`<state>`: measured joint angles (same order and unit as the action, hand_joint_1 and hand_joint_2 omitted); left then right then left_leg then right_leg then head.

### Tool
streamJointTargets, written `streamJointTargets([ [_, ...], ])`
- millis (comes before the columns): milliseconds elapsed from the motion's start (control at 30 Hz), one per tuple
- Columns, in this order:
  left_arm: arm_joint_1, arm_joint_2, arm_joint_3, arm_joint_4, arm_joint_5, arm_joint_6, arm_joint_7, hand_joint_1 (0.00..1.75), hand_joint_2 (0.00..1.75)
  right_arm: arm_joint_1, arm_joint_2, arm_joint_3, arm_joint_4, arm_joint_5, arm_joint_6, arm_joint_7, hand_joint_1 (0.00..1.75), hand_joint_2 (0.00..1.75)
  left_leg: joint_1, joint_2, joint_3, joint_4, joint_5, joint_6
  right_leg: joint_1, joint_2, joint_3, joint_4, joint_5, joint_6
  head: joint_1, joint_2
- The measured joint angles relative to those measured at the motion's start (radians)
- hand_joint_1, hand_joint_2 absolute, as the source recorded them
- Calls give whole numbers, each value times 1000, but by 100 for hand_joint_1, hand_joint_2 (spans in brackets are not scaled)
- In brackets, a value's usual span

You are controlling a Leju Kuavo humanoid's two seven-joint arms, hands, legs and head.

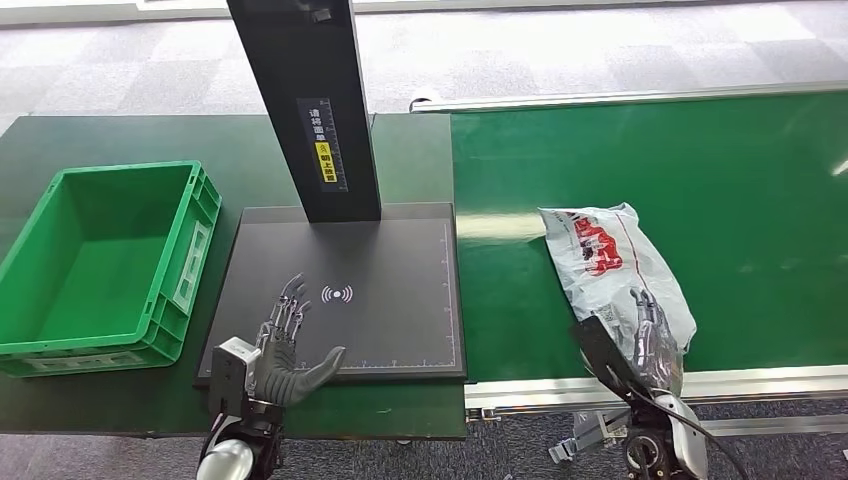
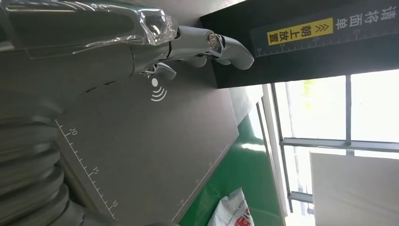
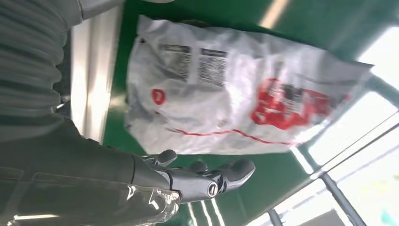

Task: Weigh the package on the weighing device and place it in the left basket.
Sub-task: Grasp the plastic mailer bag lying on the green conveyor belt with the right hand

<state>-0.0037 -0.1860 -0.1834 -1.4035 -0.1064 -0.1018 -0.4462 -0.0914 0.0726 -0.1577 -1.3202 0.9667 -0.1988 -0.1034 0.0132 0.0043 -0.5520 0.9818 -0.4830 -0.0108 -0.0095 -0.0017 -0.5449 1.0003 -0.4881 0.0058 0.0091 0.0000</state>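
From above, the package (image 1: 612,262), a white plastic bag with red print, lies on the green conveyor belt (image 1: 740,200), its near end right at the right hand (image 1: 655,335), whose fingers reach onto it without closing. The left hand (image 1: 285,345) hovers spread over the weighing device (image 1: 390,320), the green basket (image 1: 60,340) off to the left of it.

At the left wrist, fingers (image 2: 221,44) stay extended, holding nothing.

At the right wrist, the bag (image 3: 226,99) sits beside loose fingers (image 3: 230,174); I'd gather a firm fold, since slack film slips.

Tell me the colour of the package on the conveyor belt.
The package is white with red markings and small black print, clearest in the right wrist view.
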Motion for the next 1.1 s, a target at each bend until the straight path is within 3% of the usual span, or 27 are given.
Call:
streamJointTargets([
  [133, -25, 0, -17, 26, 12, -5, -21, 0, 175, -99, -23, 7, 31, -28, -3, -36, 0, 175, 0, 1, 0, 0, 1, 0, 0, 0, 0, 0, 1, 1, 0, 0],
  [300, -55, 1, -30, 54, 43, -5, -35, 0, 175, -308, -86, 35, 216, -11, -19, -42, 0, 175, -1, 1, 1, 1, 2, 2, -1, 1, 0, 0, 4, 2, 0, 0],
  [400, -68, 3, -38, 71, 56, -4, -40, 0, 175, -438, -119, 68, 385, 34, 12, 19, 0, 175, -1, 1, 1, 1, 2, 2, -1, 0, 0, 0, 4, 3, 0, 0],
  [533, -84, 4, -46, 91, 65, -3, -41, 0, 175, -565, -157, 127, 603, 107, 154, 138, 0, 175, -1, 0, 0, 1, 3, 2, -1, 0, 0, 0, 4, 3, 0, 0],
  [667, -90, 5, -53, 109, 68, -2, -41, 0, 175, -625, -185, 186, 746, 149, 227, 196, 0, 175, -1, -2, -1, 1, 2, 2, -1, -1, -1, 0, 4, 3, 0, 0],
  [867, -98, 4, -65, 131, 74, 8, -37, 0, 175, -659, -214, 259, 864, 200, 422, 237, 0, 175, -1, -2, -1, 1, 2, 2, -1, -1, -1, 0, 4, 3, 0, 0],
  [1100, -115, -4, -78, 160, 74, 16, -30, 0, 175, -686, -236, 323, 919, 223, 486, 244, 0, 175, -1, -2, 0, 1, 3, 2, -1, -1, 0, 0, 4, 3, 0, 0],
])
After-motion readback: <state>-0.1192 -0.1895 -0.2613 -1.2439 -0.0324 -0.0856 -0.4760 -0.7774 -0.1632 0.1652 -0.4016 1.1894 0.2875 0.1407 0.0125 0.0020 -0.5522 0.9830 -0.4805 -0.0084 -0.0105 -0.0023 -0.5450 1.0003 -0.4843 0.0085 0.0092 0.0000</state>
